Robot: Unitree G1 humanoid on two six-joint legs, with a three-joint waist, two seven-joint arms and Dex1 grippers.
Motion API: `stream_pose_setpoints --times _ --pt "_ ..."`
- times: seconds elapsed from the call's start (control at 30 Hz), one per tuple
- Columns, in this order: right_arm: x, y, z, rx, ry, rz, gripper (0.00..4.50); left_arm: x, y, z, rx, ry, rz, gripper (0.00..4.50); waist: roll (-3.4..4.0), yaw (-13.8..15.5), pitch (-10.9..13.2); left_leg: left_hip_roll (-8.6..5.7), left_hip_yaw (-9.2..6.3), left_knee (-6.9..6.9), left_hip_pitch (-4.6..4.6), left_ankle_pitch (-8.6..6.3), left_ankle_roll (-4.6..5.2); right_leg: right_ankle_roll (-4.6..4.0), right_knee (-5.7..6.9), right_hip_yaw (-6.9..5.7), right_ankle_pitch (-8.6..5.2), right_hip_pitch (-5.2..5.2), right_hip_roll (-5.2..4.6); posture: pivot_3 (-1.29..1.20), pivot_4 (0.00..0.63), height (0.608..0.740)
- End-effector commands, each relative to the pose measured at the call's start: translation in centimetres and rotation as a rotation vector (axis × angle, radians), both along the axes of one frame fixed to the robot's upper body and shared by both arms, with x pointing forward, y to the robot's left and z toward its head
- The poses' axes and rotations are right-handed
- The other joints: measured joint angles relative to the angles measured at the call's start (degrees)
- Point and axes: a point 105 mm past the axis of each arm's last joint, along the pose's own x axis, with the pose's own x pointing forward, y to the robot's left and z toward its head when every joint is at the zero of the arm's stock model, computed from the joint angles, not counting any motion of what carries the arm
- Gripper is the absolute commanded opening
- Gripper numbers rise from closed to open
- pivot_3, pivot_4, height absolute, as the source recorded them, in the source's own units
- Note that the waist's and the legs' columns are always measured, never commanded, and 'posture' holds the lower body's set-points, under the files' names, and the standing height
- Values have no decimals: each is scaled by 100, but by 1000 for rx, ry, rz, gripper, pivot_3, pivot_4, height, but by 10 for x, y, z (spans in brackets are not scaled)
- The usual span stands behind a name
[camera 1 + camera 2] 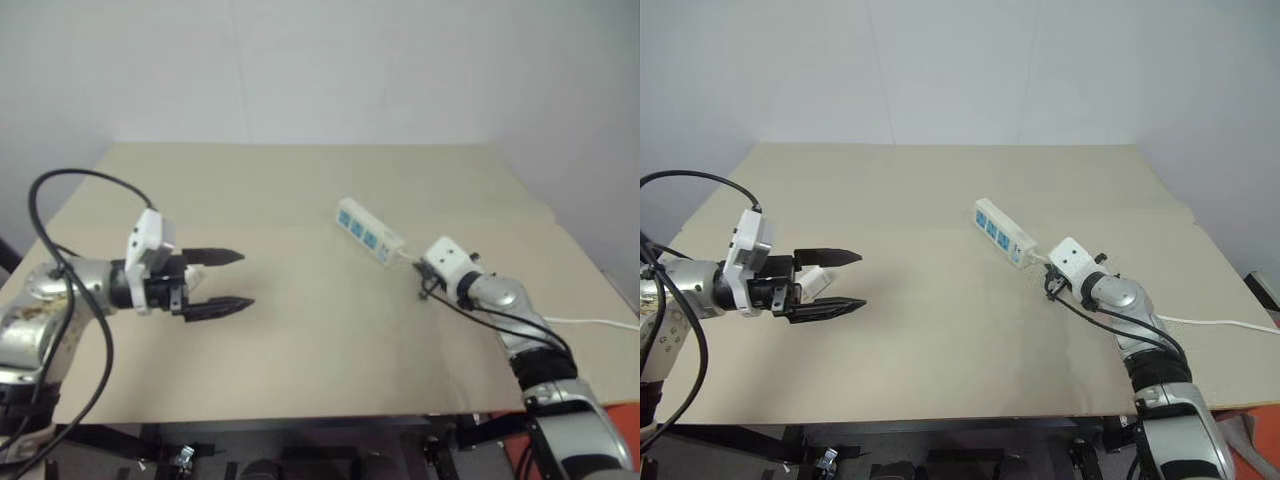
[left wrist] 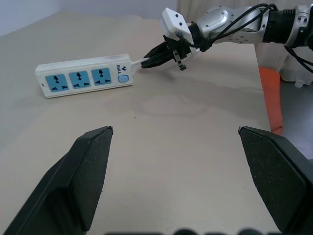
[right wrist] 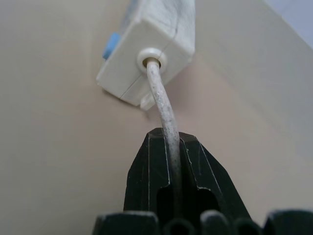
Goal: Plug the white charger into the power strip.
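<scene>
Beige worktop against a plain pale wall carries everything. Nearest, the left gripper (image 1: 228, 280) hovers with fingers spread wide, a small white piece, perhaps the charger (image 1: 818, 281), visible between them but not held. Farther off, the right gripper (image 2: 149, 59) has its fingers pinched on the cord (image 3: 163, 105) just behind the power strip (image 2: 84, 75). That strip looks light and slippery, so bracing its stiff body would likely steady it better than the limp cord.
</scene>
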Motion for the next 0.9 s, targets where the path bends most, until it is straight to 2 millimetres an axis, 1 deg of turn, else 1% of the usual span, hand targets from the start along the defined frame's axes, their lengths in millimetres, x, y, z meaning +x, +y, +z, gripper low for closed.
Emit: stream_pose_setpoints --times 0.03,0.1,0.2,0.27,0.33,0.4,0.53,0.6,0.67,0.73,0.8,0.83,0.9 --pt "-17 11 49 182 -79 110 22 -4 2 10 8 -49 -2 4500 0 6 0 0 0 1 -3 0 0 0 6 2 0 -3 0 0 150 740" --pt "-30 13 58 251 -62 162 22 -4 2 9 9 -45 -3 4500 0 23 0 0 0 1 -9 0 0 0 8 2 0 -9 -1 0 150 740" --pt "-48 11 64 328 -24 227 22 -3 1 8 11 -38 -8 4500 1 43 0 0 0 1 -7 0 0 0 3 3 0 -11 0 0 150 740" --pt "-60 9 63 369 21 265 22 -2 1 7 12 -36 -10 4500 1 56 0 0 0 0 -6 0 0 0 3 3 0 -11 0 0 150 740" --pt "-72 9 57 382 78 296 22 -2 0 7 12 -34 -13 4500 1 60 0 -1 2 1 -5 0 0 0 4 4 0 -11 0 0 150 740" --pt "-82 8 43 345 153 307 22 -2 0 7 12 -31 -17 4500 1 70 0 -1 4 1 -5 0 0 0 3 6 0 -10 0 0 150 740" --pt "-83 0 7 276 292 209 22 -2 -3 7 12 -25 -29 4500 0 63 0 -2 9 2 -2 -1 1 0 4 12 0 -10 0 0 150 740" --pt "-88 0 -10 251 373 195 22 -2 -4 7 12 -24 -35 4500 0 74 0 -3 12 2 3 -1 1 0 8 17 0 -11 0 0 150 740" --pt "-91 2 -21 245 415 184 22 -2 -3 7 14 -23 -36 4500 0 82 0 -2 13 1 4 -1 1 0 7 16 0 -10 2 0 150 740" --pt "-90 4 -30 264 458 150 22 -2 -3 7 16 -21 -38 4500 0 70 0 -3 14 2 0 -1 1 0 4 18 0 -11 1 0 150 740" --pt "-88 7 -37 254 479 120 730 -3 -4 7 19 -18 -43 4500 0 65 0 -3 16 2 2 -1 1 1 5 24 0 -12 1 0 150 740" --pt "-89 7 -38 248 482 115 963 -3 -4 7 20 -17 -44 4500 0 67 0 -2 16 2 3 -1 1 1 5 23 0 -12 2 0 150 740" --pt "-93 13 -39 251 500 141 1677 -3 -4 8 20 -17 -44 4500 0 69 0 -1 16 2 4 -1 1 0 6 23 0 -12 4 0 150 740"
